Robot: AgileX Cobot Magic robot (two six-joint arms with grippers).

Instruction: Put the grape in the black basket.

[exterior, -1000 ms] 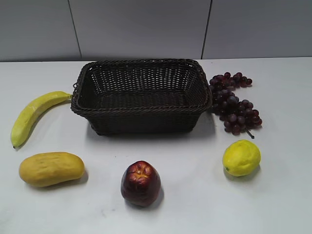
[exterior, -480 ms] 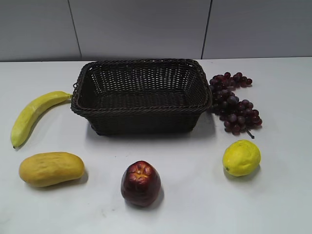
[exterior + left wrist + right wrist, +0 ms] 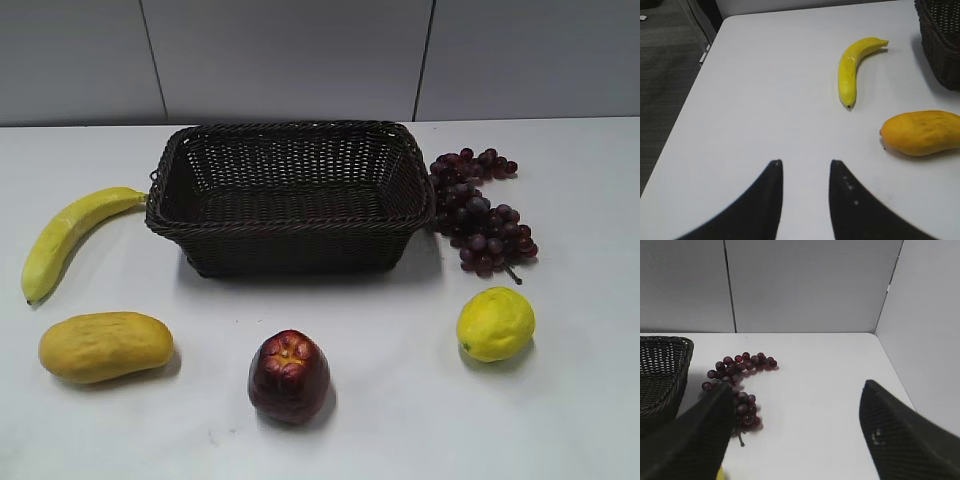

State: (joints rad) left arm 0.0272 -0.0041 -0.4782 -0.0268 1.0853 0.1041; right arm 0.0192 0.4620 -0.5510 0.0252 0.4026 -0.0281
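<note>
I see the grape bunch (image 3: 478, 212) lying toward the tabletop's far right edge, just beside the black basket (image 3: 290, 225). My right gripper (image 3: 797, 432) is spread wide, the left gripper (image 3: 806, 200) narrowly parted, both empty. It looks lumpy and loose; I'd clamp its thick middle gently.

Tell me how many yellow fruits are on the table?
3: a banana left of the black basket, a mango in front of the banana, and a lemon in front of the grape.
</note>
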